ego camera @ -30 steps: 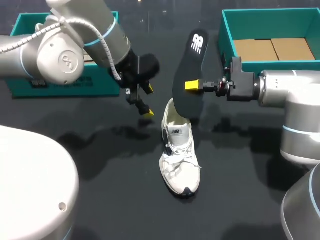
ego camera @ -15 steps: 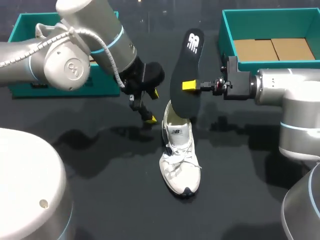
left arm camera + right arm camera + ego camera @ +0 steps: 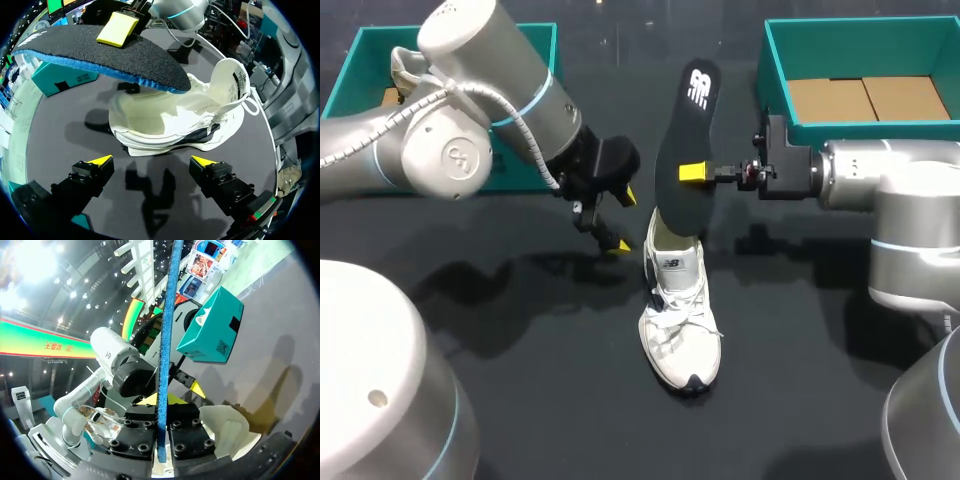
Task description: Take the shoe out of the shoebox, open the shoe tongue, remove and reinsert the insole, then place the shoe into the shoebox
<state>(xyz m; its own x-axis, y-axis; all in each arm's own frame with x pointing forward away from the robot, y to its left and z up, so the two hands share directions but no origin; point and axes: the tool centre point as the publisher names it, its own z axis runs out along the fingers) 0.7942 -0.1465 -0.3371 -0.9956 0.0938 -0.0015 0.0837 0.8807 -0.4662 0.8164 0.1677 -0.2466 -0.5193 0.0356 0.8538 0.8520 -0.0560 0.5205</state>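
While pinching the insole [image 3: 685, 110] mid-frame in the right gripper [image 3: 688, 172], risking buckling it on the shoe [image 3: 678, 310] collar, with left gripper [image 3: 620, 220] agape.

White shoe [image 3: 678, 310], frame centre, toe pointing down-frame. Black insole [image 3: 682, 150] on end above its heel. Open teal shoebox [image 3: 773, 70], upper right.
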